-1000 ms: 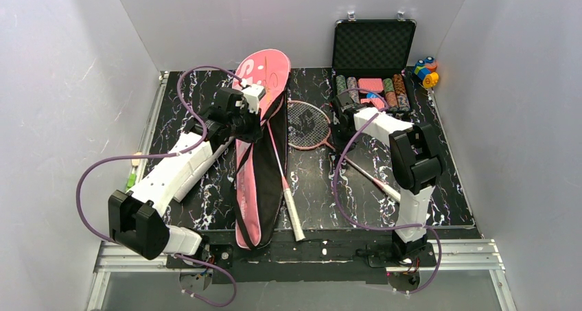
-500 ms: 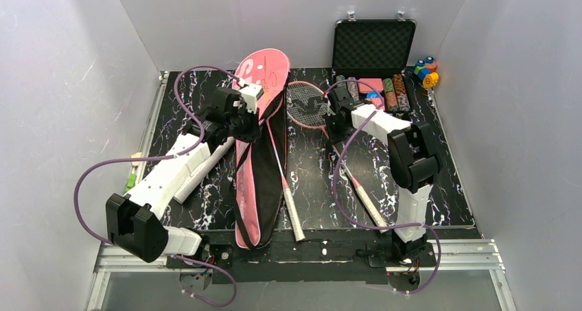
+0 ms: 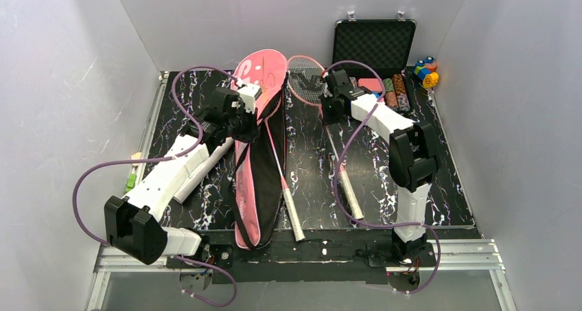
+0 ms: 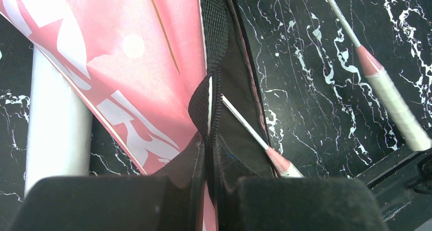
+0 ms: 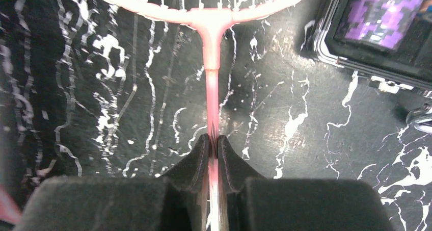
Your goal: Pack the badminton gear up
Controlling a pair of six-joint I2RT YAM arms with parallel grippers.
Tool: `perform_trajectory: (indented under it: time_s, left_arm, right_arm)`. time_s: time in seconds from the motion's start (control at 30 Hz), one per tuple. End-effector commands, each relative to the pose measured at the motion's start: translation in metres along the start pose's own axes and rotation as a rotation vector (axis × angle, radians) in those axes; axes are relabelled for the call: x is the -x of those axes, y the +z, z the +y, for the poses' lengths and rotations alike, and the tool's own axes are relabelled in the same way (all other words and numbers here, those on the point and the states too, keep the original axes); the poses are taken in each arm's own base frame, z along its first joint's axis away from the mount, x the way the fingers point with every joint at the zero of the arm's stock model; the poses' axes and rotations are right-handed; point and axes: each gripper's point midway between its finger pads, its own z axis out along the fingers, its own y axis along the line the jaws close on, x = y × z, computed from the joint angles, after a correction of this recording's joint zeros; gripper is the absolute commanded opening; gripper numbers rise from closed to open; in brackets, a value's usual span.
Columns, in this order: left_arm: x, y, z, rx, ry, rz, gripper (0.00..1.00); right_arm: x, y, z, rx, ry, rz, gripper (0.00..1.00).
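Racket insertion looks like the step in hand. Right pincer [image 5: 213,142] is clamped on the thin shaft of the red-framed racket with white grip [image 5: 211,78], just below the throat. In the top view the strung head sits at the far edge of the black marble-patterned desk [image 3: 446,187], between the bag's wide end and the open black case of poker chips [image 3: 374,47], with the grip trailing toward the near edge.

Left pincer [image 4: 209,139] is closed on the black zipper edge of the pink racket-shaped fabric bag [image 3: 255,153], pinching the flap at the side opening. The bag lies lengthwise on the desk, wide end far. Second red-framed racket [image 3: 292,211] lies along the bag's right side; its shaft runs into the opening and its white grip sticks out near. White plastic tube [image 4: 56,113] lies beside the bag on the left, under the left arm. No shuttlecocks can be made out.

To do it well, judging from this:
- left arm should lift the flap higher so the mouth gapes
- right arm should swing the head left and low, under the flap, long axis lined up with the bag
- avoid catching strings on the zipper or on the second racket's shaft
- the shaft grip is narrow, so the racket may twist; move slowly
- stay clear of the case.
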Motion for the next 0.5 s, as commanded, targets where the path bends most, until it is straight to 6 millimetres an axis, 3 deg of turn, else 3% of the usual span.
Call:
perform_trajectory:
  time_s: [0.0,0.13,0.47]
  left_arm:
    - [0.025,-0.022,-0.003,0.002,0.018,-0.121,0.0]
    - [0.02,-0.019,-0.001,0.004,0.015,-0.109,0.0]
    - [0.015,-0.009,0.0,0.0,0.002,-0.086,0.0]
  right_arm:
    - [0.032,-0.044,0.024,0.038,0.063,-0.071,0.01]
    - [0.02,-0.064,0.033,0.018,0.112,-0.041,0.01]
    - [-0.038,-0.128,0.061,-0.001,0.154,-0.019,0.01]
